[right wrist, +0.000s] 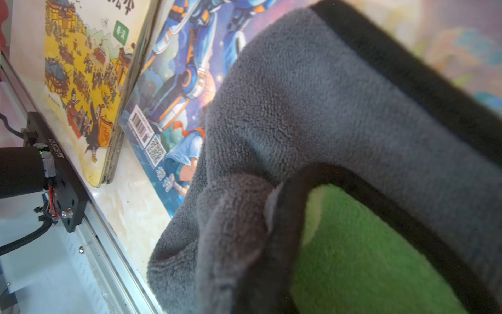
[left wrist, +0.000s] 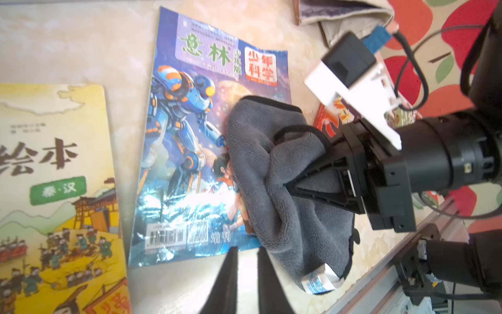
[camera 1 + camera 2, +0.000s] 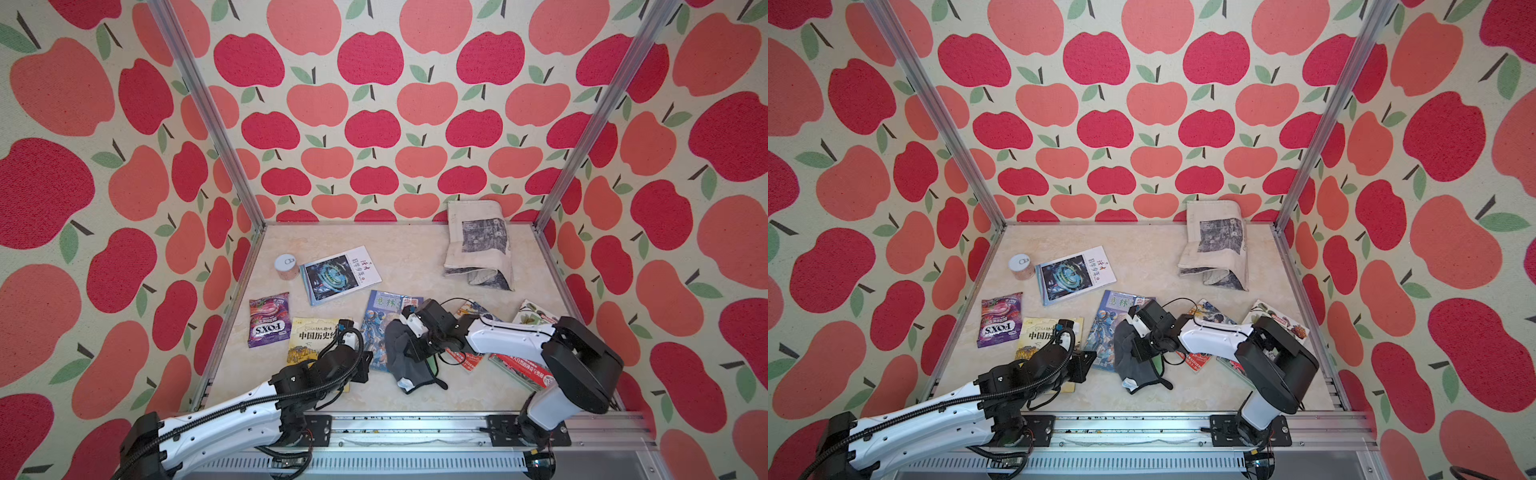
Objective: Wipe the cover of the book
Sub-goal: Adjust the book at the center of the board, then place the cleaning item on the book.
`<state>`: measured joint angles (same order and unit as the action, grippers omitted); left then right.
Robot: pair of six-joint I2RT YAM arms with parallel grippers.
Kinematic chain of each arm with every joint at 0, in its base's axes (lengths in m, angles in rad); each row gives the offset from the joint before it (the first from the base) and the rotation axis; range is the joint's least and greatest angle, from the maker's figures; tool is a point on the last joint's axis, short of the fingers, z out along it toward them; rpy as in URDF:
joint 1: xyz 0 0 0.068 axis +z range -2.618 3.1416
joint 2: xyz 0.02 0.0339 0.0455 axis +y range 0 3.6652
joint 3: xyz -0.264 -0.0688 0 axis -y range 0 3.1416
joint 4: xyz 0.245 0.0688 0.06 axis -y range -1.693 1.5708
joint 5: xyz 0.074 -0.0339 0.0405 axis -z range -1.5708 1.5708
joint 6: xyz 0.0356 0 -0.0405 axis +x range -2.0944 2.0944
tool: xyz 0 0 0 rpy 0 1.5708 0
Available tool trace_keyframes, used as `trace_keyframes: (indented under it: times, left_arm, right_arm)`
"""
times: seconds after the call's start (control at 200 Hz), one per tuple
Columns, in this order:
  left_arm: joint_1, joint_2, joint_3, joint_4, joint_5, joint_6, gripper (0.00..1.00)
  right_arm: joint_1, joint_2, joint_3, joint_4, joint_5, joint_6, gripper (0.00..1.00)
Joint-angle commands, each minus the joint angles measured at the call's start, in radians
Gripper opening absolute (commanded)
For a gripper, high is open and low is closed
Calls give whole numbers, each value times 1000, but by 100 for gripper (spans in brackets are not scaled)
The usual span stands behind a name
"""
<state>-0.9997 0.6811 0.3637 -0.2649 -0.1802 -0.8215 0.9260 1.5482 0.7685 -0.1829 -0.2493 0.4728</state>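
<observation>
The blue robot-cover book (image 3: 376, 328) is shown lying flat on the marble-patterned table (image 3: 415, 266), close to the front rail and between the two arms, with a yellow picture book (image 3: 307, 332) just beside it on the robot's left. A grey cloth (image 2: 274, 163) is held bunched in the clamped right gripper (image 2: 296, 182) and is laid over the right-hand part of the cover, its loose tail spilling past the book's near edge onto the table. The book's long axis is seen to run from the rail toward the back wall, leaning slightly, with the barcode end nearest the robot and the title end farthest. The uncovered part of the cover therefore lies to the robot's left of the cloth and onward toward the title. The left gripper (image 2: 247, 254) is pictured at the barcode edge, its jaws parted by a narrow gap with nothing between them; the tips are held clear above the book. The right arm is judged the nearer and the only one equipped for the job, so the wipe is taken to be under way, with a sweep leftward across the short axis, or up the long axis to the title, called for next. Should the thin book not be pinned, it may be dragged along with the cloth.
</observation>
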Motion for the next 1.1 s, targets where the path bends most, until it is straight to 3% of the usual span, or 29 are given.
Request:
trace_keyframes:
  times: [0.0,0.115,0.265,0.45,0.625,0.675,0.776,0.906,0.951,1.096]
  left_arm:
    - [153,19,26,65,142,108,44]
    - [332,118,81,141,277,155,66]
    - [428,300,249,50,277,176,81]
    - [479,469,332,-23,245,132,100]
    - [510,513,303,70,271,93,99]
    - [525,533,314,65,289,100,99]
    - [552,577,336,38,314,113,99]
    - [591,640,343,50,388,115,99]
    - [599,662,353,47,410,123,99]
    - [609,723,391,40,451,156,99]
  right_arm:
    - [-49,-147,-51,-89,94,26,0]
    - [-144,-282,-51,-144,135,-1,0]
    - [-329,-308,51,-213,136,-76,0]
    - [-529,-113,187,-174,60,-76,0]
    - [-637,108,332,-174,22,-46,0]
    - [-659,142,349,-175,29,-33,13]
    - [-683,167,375,-192,51,-31,49]
    - [-681,103,401,-252,124,-58,87]
    - [-677,65,404,-273,162,-78,91]
    - [-641,-61,402,-354,248,-119,94]
